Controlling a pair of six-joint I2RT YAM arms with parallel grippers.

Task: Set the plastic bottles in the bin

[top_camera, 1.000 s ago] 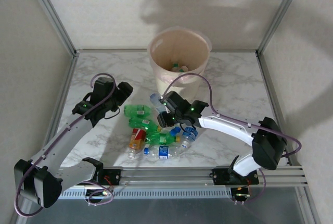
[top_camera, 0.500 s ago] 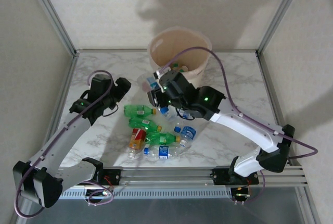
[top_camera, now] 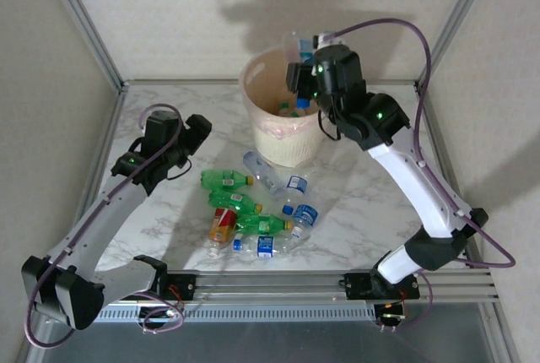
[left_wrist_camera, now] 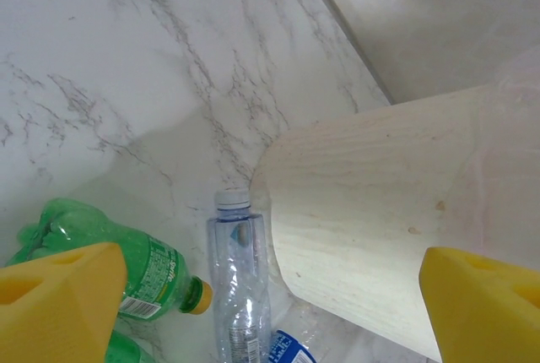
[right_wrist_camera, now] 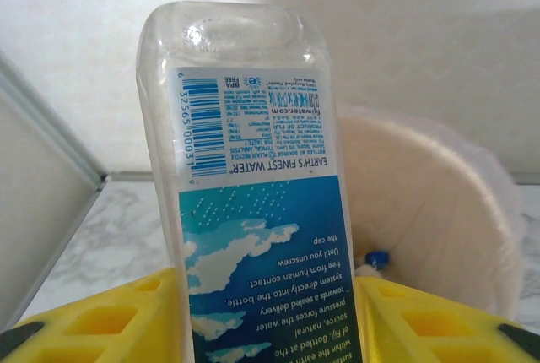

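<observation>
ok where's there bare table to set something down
Bare table lies in the far-left corner beside the bin, and right of the bottles toward its right edge. It is crowded in front of the bin, where the bottles lie.

1. A white marble-patterned table (top_camera: pixel 359 211) is spreading across the middle of the top view.
2. A left post (top_camera: pixel 84 21) and a right post (top_camera: pixel 456 18), both metal, are slanting up from its far corners.
3. Plain pale walls (top_camera: pixel 169 17) are enclosing the back and sides.
4. A ribbed metal rail (top_camera: pixel 270 283) is running along the bottom.
</observation>
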